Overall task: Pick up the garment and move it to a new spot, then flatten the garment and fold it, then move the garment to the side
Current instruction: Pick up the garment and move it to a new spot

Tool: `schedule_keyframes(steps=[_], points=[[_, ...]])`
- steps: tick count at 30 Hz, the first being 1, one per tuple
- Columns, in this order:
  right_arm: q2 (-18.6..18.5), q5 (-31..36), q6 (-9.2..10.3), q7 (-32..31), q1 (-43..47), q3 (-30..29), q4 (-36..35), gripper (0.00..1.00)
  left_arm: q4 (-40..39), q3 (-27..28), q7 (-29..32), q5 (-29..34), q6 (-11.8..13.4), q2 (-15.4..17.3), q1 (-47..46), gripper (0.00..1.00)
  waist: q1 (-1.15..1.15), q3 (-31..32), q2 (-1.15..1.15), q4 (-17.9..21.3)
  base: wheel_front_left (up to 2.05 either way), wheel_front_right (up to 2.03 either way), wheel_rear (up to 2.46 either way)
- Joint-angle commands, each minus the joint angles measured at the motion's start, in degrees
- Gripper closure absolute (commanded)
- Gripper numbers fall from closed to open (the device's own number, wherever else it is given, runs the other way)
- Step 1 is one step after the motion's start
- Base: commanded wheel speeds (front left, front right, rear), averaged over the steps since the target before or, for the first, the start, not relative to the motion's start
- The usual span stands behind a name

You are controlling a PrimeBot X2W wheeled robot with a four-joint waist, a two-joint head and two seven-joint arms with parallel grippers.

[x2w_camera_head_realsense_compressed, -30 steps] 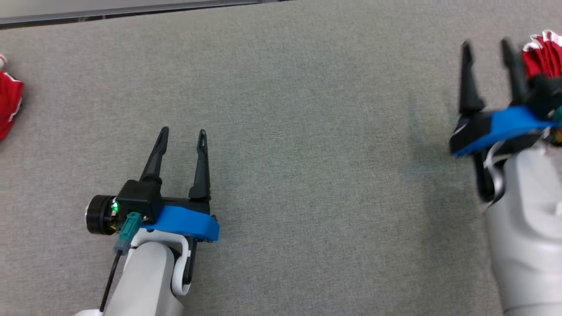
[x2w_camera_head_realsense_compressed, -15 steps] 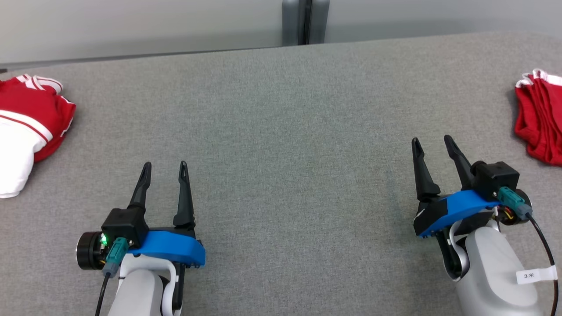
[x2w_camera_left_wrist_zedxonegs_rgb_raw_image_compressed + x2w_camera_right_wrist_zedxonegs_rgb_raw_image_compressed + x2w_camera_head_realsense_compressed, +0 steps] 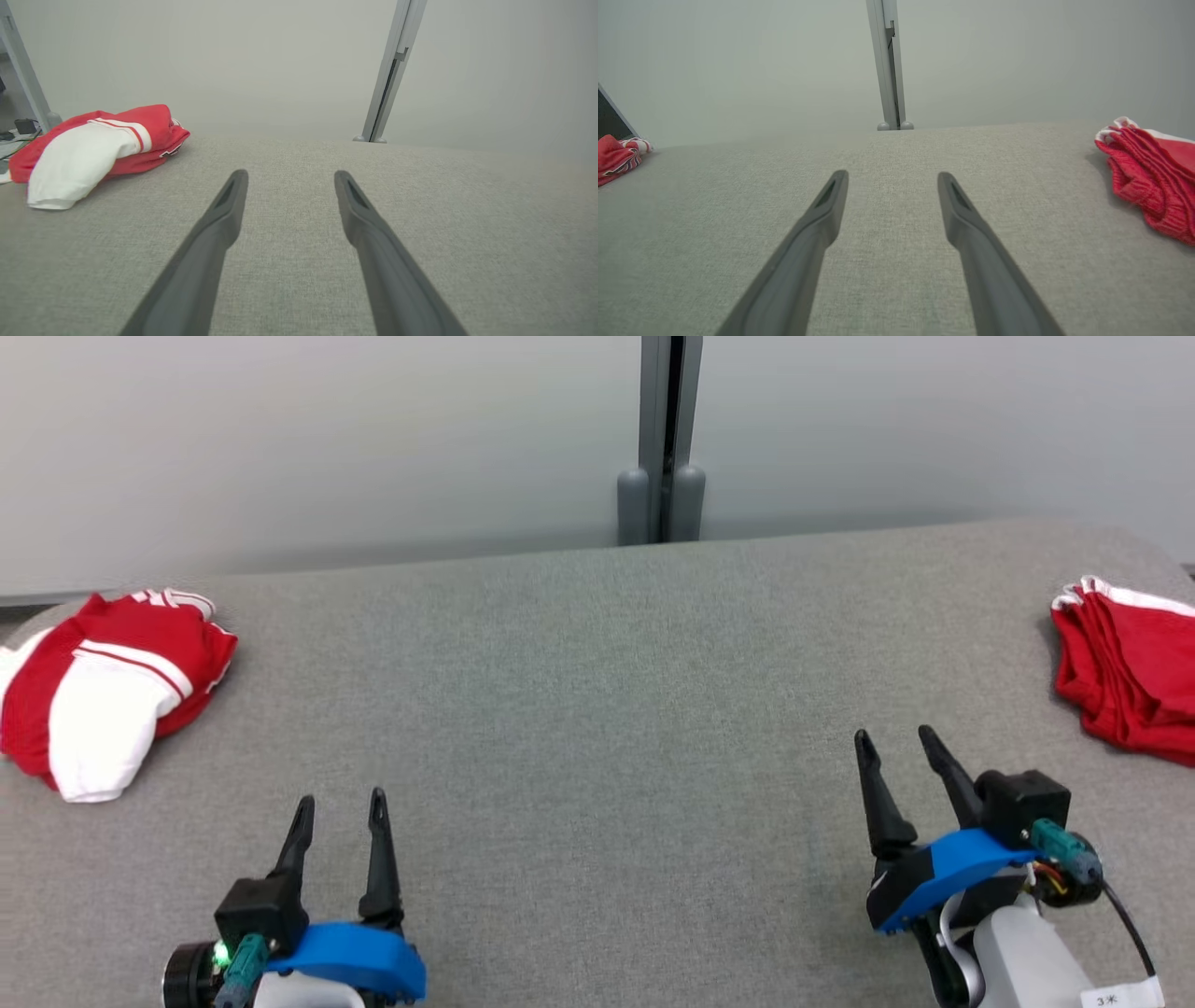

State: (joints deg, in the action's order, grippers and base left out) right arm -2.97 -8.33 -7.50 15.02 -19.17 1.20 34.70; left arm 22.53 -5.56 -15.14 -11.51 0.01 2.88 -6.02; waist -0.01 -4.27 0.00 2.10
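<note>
Two garments lie on the grey cloth table [image 3: 597, 728], and neither is in my grasp; my left gripper [image 3: 342, 798] at the lower left of the head view and my right gripper [image 3: 893, 735] at the lower right both stand with jaws wide apart and empty. The red-and-white garment [image 3: 112, 695] sits bunched at the left edge of the frame, up and to the left of my left fingers and well apart from them; its long axis runs slantwise from upper right to lower left; in the left wrist view it lies at the mid-left [image 3: 93, 149], off the line of my fingers. The folded red garment [image 3: 1125, 686] rests at the right edge, up and right of my right gripper, looking already stacked; so I judge the loose heap to be the piece to fetch, with my left arm much the nearer. A white tag [image 3: 1116, 999] on my right forearm shows a 3 and a star-like mark; a dark-edged mark on the heap is too small to read.
</note>
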Motion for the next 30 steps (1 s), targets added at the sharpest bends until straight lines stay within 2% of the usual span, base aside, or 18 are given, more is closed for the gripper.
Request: schedule_keyframes(steps=[1, 15, 21, 26, 30], points=[[0.0, -0.4, 0.02, 0.2, 1.2, 0.4, 0.2, 0.0, 0.1, 0.6, 0.0, -0.1, 0.3, 0.0, 0.9, 0.0, 0.01, 1.1, 0.0, 0.3, 0.0, 0.0, 0.0], [0.0, -1.4, 0.02, 0.2, 4.7, 1.4, 0.7, 0.0, -0.8, 2.3, 0.0, 0.7, -1.0, 0.0, 5.3, 0.0, 0.01, 4.5, 0.0, -1.8, 0.0, 0.0, 0.0], [0.0, -1.3, 0.02, 0.2, 4.3, 1.6, 1.4, 0.0, -1.5, 2.6, 0.0, -0.6, 0.0, 0.0, 5.0, 0.0, 0.01, 3.7, 0.0, -3.4, 0.0, 0.0, 0.0], [0.0, -1.1, 0.02, 0.2, 3.2, 2.9, 2.1, 0.0, -1.3, 3.4, 0.0, -0.3, 0.2, 0.0, 4.6, 0.0, 0.01, 3.0, 0.0, -7.6, 0.0, 0.0, 0.0], [0.0, -1.5, 0.02, 0.2, 2.7, 3.8, 2.1, 0.0, -1.3, 4.2, 0.0, -0.8, 0.5, 0.0, 3.4, 0.0, 0.01, 1.8, 0.0, -13.2, 0.0, 0.0, 0.0]])
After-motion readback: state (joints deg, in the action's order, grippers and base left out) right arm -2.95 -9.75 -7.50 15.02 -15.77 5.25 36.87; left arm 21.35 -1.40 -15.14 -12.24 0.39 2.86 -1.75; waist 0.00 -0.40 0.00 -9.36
